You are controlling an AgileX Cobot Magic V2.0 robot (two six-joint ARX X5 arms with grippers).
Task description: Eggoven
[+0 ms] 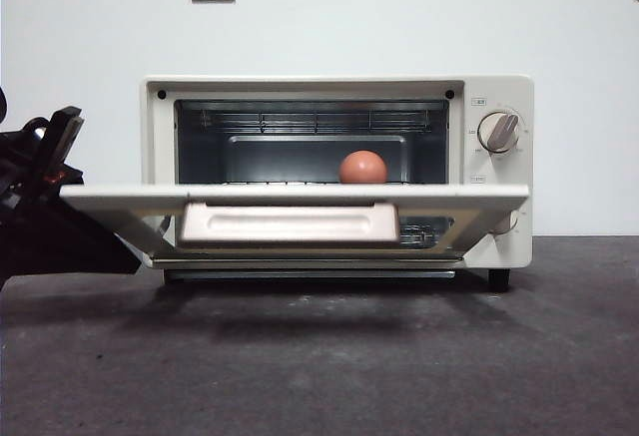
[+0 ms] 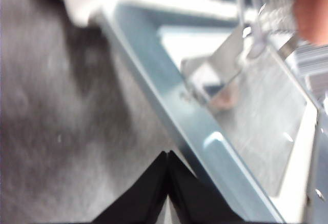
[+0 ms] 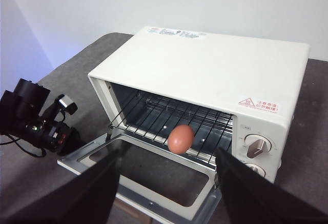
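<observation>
The cream toaster oven stands toward the back edge of the dark grey tabletop, close to the white wall, with its door swung down to about level so that the beige handle faces forward. The reddish-brown egg sits on the wire rack inside the open cavity, near the front of the rack and somewhat toward the side with the two dials; the upper dial shows on the panel beside the opening. The left gripper is low over the tabletop by the corner of the lowered door on the side away from the dials, its two black jaws pressed together with nothing between them; its wrist view is blurred, showing the door's metal frame and inner glass and an edge of the egg. The right gripper hangs high in front of the oven, above the open door, its jaws partly open and holding nothing. From there the left arm shows beside the door's corner.
</observation>
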